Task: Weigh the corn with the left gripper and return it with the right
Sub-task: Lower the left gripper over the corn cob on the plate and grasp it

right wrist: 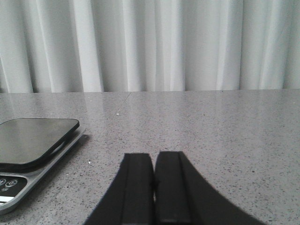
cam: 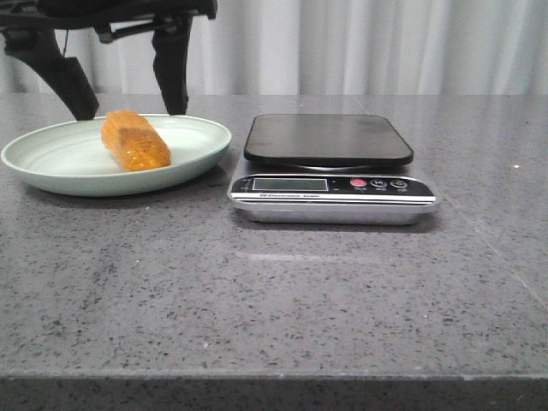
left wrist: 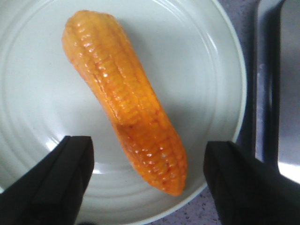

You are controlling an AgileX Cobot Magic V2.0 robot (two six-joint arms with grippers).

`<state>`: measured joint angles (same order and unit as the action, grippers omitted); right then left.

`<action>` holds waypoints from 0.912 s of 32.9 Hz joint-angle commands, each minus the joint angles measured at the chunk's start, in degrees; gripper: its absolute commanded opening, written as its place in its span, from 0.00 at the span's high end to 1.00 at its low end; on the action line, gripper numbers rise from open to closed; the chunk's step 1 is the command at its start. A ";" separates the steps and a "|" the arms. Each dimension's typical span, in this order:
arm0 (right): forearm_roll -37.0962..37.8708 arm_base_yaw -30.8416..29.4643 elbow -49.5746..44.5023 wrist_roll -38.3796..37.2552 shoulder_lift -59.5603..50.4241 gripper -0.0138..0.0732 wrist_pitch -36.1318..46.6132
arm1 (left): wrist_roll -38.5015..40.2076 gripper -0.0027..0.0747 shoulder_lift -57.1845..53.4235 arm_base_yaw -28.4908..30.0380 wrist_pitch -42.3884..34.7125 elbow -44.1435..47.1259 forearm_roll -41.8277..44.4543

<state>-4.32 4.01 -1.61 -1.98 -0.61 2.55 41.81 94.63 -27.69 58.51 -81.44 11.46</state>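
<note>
Grey speckled table (cam: 274, 308) fills the foreground of the front view, bearing a digital kitchen scale (cam: 332, 168) at centre and a pale green plate (cam: 51, 167) to its left, the two just beside each other. Corn (cam: 135, 140) lies on its side on the plate, tilted diagonally, touching neither finger. Left end effector (cam: 128, 73) hangs above the plate with its jaws spread wide; in the left wrist view its two black fingers (left wrist: 56, 183) flank the lower end of the cob (left wrist: 126, 103) with clear gaps on both sides. Scale platform (cam: 329, 137) is dark and bare. Right end effector (right wrist: 153, 187), seen only in the right wrist view, has its fingers pressed together, holding nothing, low over the table right of the scale (right wrist: 33, 150). White curtain (right wrist: 150, 44) forms the backdrop.
</note>
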 commanded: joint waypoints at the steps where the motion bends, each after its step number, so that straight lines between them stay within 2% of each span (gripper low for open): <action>1: 0.67 -0.33 0.47 0.59 -0.92 0.65 4.92 | 2.86 0.26 -0.89 -0.26 -0.49 -2.61 1.00; 12: 0.67 -0.33 0.47 0.59 -0.97 0.65 4.92 | 3.57 0.26 3.46 3.08 -0.78 -2.91 0.03; 17: 0.67 -0.33 0.47 0.59 -0.97 0.65 4.92 | 3.57 0.29 3.99 5.55 -3.16 -3.01 0.03; 21: 0.67 -0.33 0.47 0.59 -0.97 0.65 4.92 | 2.63 0.42 3.99 7.10 -4.47 -3.14 0.03; 28: 0.67 -0.33 0.47 0.59 -0.97 0.65 4.92 | -2.53 0.78 4.12 7.35 -4.67 -3.14 -0.61; 30: 0.67 -0.33 0.47 0.59 -0.97 0.65 4.92 | -4.29 0.80 4.12 7.35 -4.67 -3.53 -1.17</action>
<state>-4.32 4.01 -1.61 -1.98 -0.61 2.55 39.64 101.16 -20.43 55.54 -82.74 10.82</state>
